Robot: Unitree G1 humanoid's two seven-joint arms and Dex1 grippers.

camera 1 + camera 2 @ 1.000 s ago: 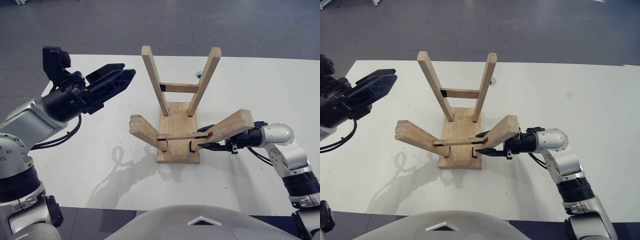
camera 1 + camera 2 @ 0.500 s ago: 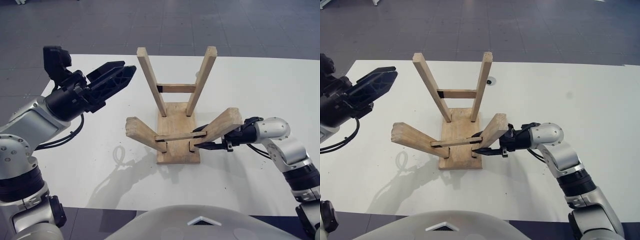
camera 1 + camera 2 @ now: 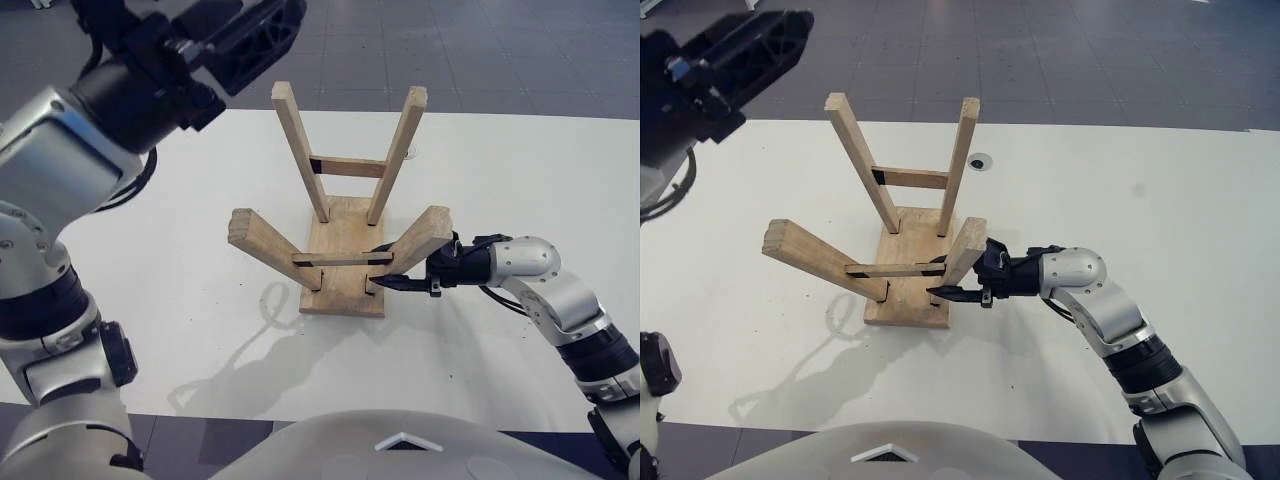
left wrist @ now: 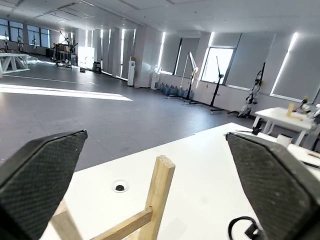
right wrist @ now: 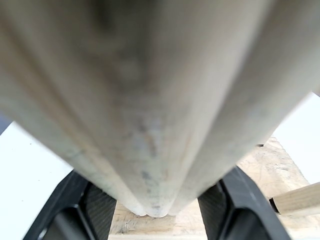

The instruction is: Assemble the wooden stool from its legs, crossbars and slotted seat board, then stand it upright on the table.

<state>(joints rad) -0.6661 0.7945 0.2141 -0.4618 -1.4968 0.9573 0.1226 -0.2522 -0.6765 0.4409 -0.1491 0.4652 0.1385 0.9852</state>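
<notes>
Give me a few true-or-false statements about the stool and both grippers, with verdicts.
1. The seat board lies flat on the table with the legs pointing up. True.
2. The left gripper holds a crossbar. False: it is open and empty, high above the table.
3. The right gripper is shut on the near right leg. True.
4. A loose leg lies on the table beside the board. False: all four rise from the board.

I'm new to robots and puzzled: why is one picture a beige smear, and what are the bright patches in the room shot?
Right wrist view: the stool leg held in the right hand sits against the lens, so it is out of focus. Left wrist view: daylight from the windows glares in a streak on the floor.
</notes>
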